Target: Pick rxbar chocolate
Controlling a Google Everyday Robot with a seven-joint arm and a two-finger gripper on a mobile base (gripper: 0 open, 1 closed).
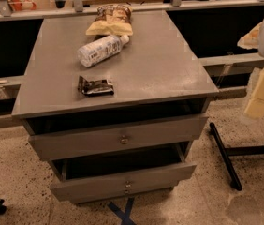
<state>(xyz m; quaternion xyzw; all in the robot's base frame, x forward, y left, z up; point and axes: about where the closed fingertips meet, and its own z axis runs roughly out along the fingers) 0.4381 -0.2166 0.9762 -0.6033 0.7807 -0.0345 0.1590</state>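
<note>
The rxbar chocolate (95, 86) is a small flat bar in a shiny, crinkled black wrapper. It lies flat near the front left of the grey cabinet top (160, 69). My gripper (263, 93) shows as a pale, blocky shape at the right edge of the camera view. It hangs beyond the cabinet's right side, above the level of the top and far to the right of the bar. Nothing is seen in it.
A white plastic bottle (103, 49) lies on its side behind the bar. A tan-and-brown snack bag (111, 20) lies at the back edge. Two drawers (122, 139) stand slightly open below. Black stand legs (223, 153) cross the floor at right. A metal railing (132, 6) runs behind.
</note>
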